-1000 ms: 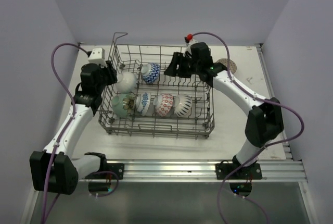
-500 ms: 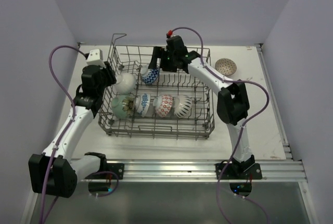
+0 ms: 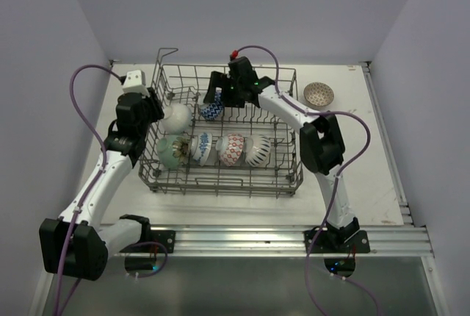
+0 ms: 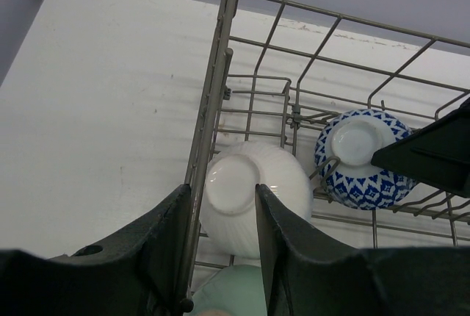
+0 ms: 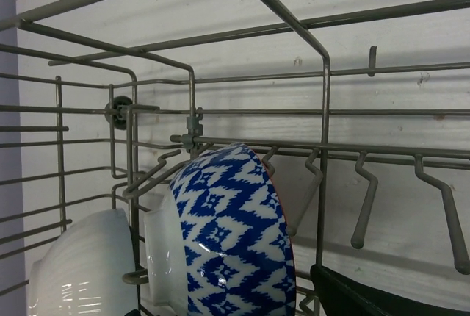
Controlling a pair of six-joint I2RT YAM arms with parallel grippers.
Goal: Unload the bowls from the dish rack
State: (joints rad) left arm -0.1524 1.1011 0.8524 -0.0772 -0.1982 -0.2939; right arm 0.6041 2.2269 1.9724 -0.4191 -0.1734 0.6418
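The grey wire dish rack (image 3: 291,181) holds several bowls on edge. At the back are a white bowl (image 3: 177,116) and a blue-patterned bowl (image 3: 212,107). The front row holds a pale green bowl (image 3: 172,148), a blue-and-white bowl (image 3: 202,145), a red-patterned bowl (image 3: 233,147) and a ribbed white bowl (image 3: 258,149). My left gripper (image 3: 159,109) is only partly open. In the left wrist view one finger (image 4: 165,231) is outside the rack wall and the other is against the white bowl (image 4: 275,184). My right gripper (image 3: 214,93) is open beside the blue-patterned bowl (image 5: 231,242), with one finger (image 5: 382,297) showing.
A brown-patterned bowl (image 3: 319,94) lies on the white table right of the rack. The rack's raised wire loop (image 3: 167,50) stands at its back left corner. Purple walls close in on the left, back and right. The metal rail (image 3: 250,237) runs along the near edge.
My right arm has swung left from the rack's back right corner to the blue-patterned bowl. My left gripper has stayed at the white bowl.
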